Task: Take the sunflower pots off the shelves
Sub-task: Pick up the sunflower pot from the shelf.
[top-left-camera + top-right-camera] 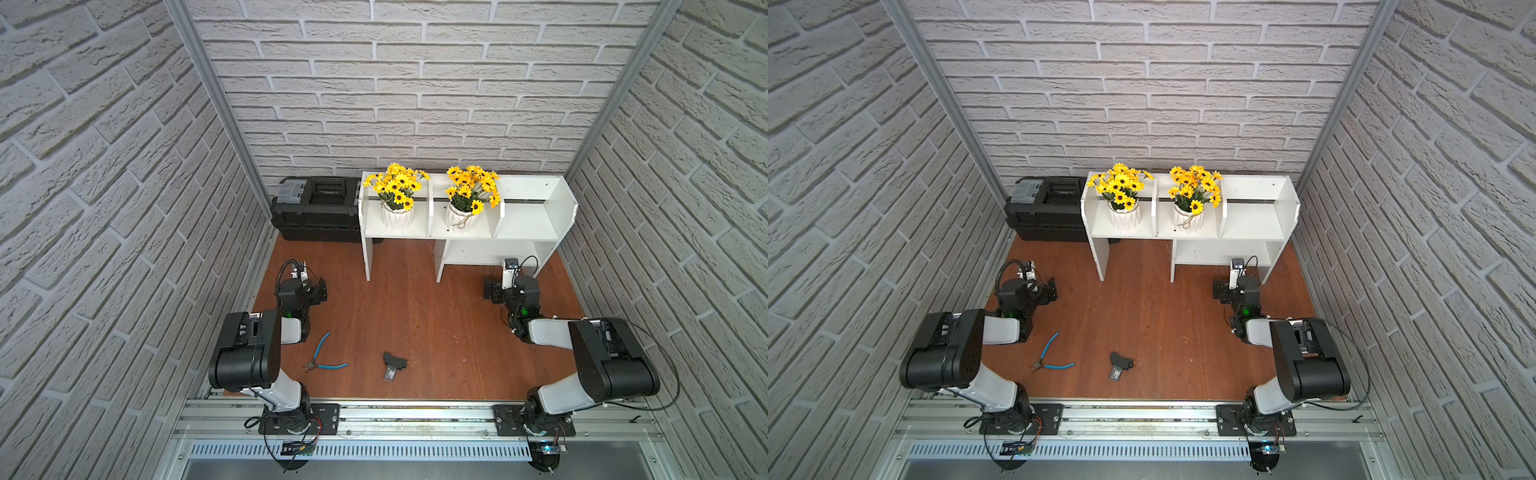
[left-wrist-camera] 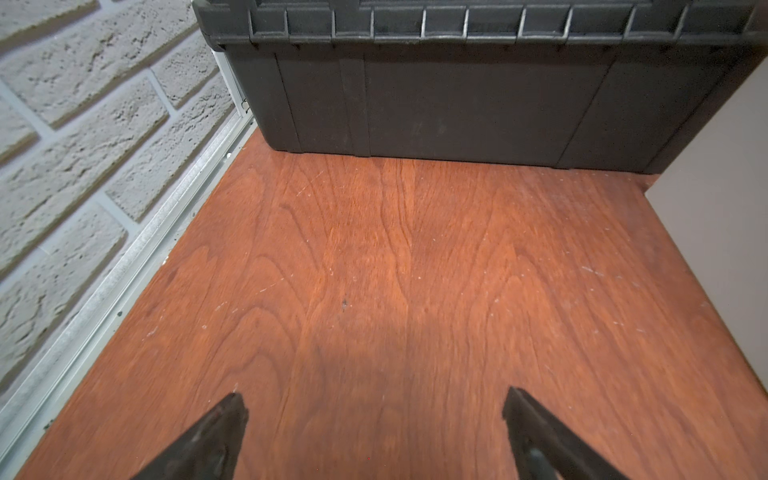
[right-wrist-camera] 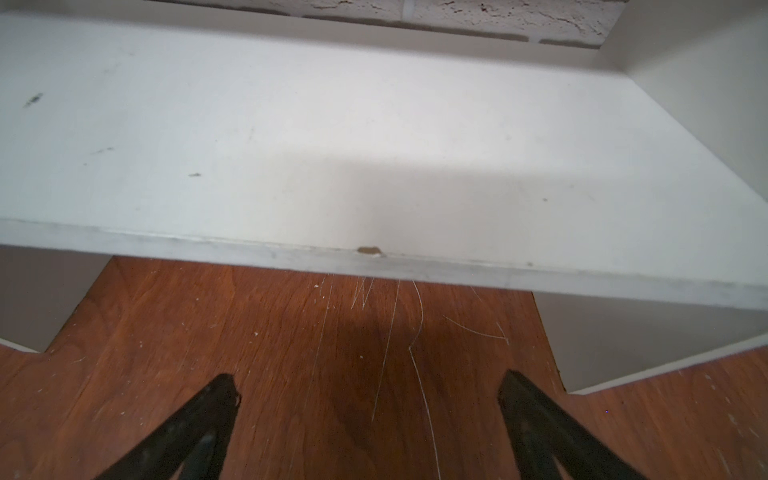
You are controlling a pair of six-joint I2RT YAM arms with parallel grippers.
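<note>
Both top views: the ribbed sunflower pot (image 1: 397, 219) and twine-tied sunflower pot (image 1: 460, 221) stand in the left and middle upper compartments of the shelves (image 1: 528, 224), well apart from the left gripper (image 1: 320, 291) and right gripper (image 1: 490, 291)

Left wrist: left gripper (image 2: 374, 401) spread wide, empty, facing the toolbox (image 2: 457, 104)

Right wrist: right gripper (image 3: 368, 384) spread wide, empty, just before the lower shelf (image 3: 374, 166)

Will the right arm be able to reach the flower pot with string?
Probably yes: the right gripper is open, empty, in front of the shelves; the twine-tied pot stands in the open-fronted middle compartment, nothing blocking it.
</note>
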